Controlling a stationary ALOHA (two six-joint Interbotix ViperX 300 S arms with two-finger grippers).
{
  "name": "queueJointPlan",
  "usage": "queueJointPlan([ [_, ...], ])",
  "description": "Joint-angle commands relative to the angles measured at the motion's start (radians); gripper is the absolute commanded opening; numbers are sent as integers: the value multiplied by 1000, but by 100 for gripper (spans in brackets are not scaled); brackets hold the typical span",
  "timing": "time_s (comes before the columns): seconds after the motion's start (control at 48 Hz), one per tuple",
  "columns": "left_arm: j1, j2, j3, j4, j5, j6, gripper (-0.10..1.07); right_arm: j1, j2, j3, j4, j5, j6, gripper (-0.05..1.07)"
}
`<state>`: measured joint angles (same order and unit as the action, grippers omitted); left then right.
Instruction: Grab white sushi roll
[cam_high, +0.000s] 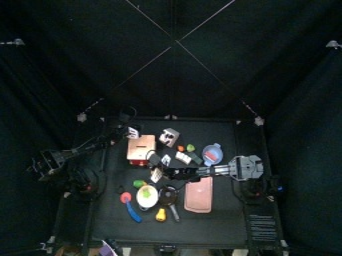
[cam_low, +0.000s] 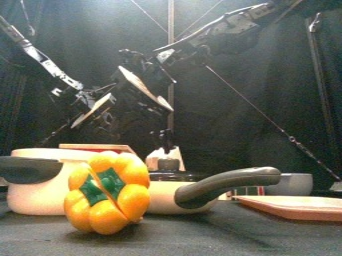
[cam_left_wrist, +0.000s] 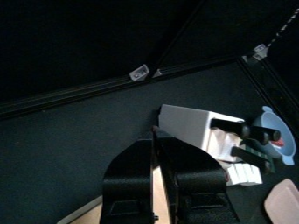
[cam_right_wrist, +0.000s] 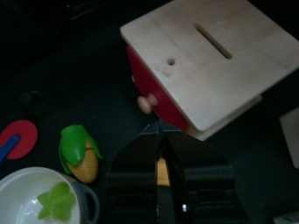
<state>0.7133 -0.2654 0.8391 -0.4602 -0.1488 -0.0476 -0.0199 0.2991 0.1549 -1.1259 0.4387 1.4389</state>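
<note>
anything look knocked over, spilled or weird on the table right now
Nothing stands out. The yellow pepper stands by the white pan, and the wooden box sits whole, with no spill in view.

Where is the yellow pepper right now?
In the front view the yellow pepper stands close at the table's front, left of the middle, right before the white pan whose dark handle points right.

yellow bell pepper (cam_low: 107, 190) lower left in front view, before a cream pan (cam_low: 40, 180). wooden box (cam_right_wrist: 211, 57) upper right in right wrist view.
</note>
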Motion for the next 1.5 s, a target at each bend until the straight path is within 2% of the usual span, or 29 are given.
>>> queueJointPlan([
  [0.0, -23, -23, -9, 5, -8, 5, 41, 14, -114, 46, 9, 48, 2, 37],
  [0.292, -98, -98, 49, 97, -17, 6, 41, 55, -249, 239, 72, 230, 3, 37],
  [0.5, -175, -192, 132, 198, -66, 6, 41, 55, -319, 337, 130, 241, 3, 39],
  [0.688, -270, -281, 222, 247, -193, 2, 41, 49, -367, 399, 140, 236, 3, 42],
  [0.896, -376, -353, 290, 267, -302, 6, 41, 14, -379, 436, 121, 219, 2, 53],
  [1.167, -449, -419, 347, 405, -318, 3, 41, -52, -382, 422, 132, 192, 2, 72],
  [1.333, -483, -443, 390, 428, -327, 0, 41, -100, -377, 433, 126, 91, 0, 88],
  [1.479, -485, -446, 399, 425, -327, 0, 41, -181, -374, 445, 140, -37, -44, 101],
])
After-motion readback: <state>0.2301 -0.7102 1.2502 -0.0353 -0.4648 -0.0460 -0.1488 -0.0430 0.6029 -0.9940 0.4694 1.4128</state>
